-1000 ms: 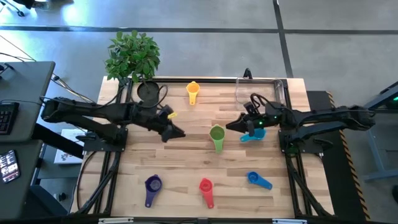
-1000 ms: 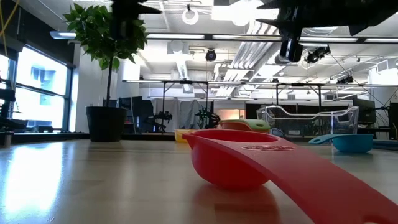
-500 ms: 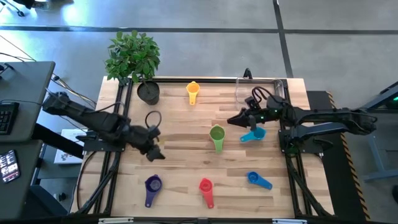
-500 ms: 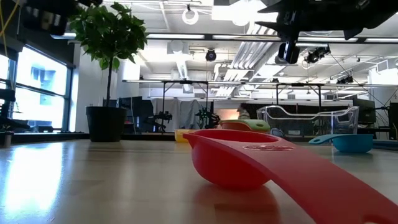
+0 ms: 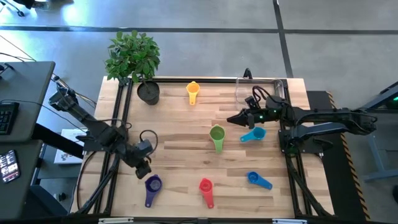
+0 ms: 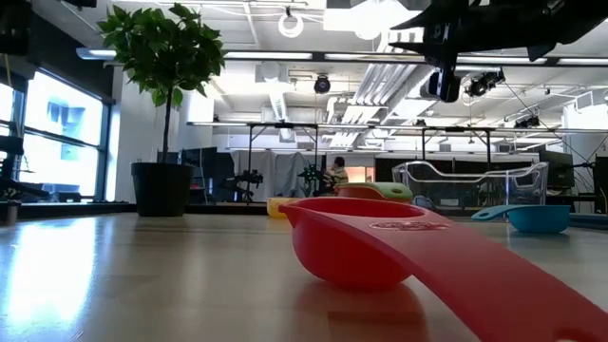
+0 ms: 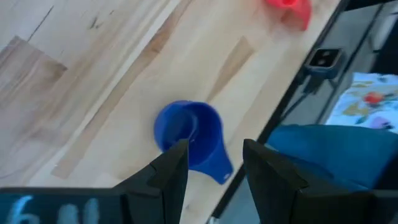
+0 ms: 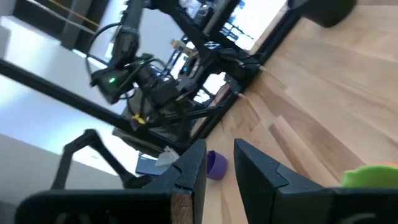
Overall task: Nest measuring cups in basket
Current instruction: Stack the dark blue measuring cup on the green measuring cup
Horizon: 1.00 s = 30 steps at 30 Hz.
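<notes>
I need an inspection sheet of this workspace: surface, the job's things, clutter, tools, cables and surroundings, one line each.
Surface: wooden table, planks bare between the items.
Job's things: six measuring cups lie apart on the table: yellow cup, green cup, light blue cup, blue cup, red cup, purple cup. The basket stands at the far right corner, with no cup visible inside.
Clutter: potted plant at the far left corner.
Tools: left tool above the purple cup, open, empty. Right tool between the green cup and the basket, open, empty.
Cables: loops on both arms.
Surroundings: desk with keyboard to the left.
</notes>
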Available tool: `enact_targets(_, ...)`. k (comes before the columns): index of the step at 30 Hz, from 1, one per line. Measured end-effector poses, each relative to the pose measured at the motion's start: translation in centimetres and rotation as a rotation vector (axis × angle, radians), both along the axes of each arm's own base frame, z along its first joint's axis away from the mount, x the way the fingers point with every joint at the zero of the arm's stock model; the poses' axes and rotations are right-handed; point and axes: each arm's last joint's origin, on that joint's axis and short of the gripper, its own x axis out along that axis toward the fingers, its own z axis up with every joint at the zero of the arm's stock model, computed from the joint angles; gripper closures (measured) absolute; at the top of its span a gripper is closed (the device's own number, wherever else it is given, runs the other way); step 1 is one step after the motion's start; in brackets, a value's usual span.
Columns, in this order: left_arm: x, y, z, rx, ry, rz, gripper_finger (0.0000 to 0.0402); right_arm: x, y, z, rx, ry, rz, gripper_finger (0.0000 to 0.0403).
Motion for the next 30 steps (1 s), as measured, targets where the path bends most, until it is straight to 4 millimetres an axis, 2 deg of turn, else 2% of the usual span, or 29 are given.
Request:
enact_targets(13, 1.5, -3.3, -4.1, 0.111, 0.141, -0.064, 0.0259, -0.2, 0.0, -1.3, 0.026, 0.131, -0.006, 0.0329)
enact_targets(30, 2.6, -4.3, -7.4, 0.181, 0.274, -0.041, 0.0259, -0.2, 0.0, -1.3, 0.018, 0.130, -0.004, 0.0329)
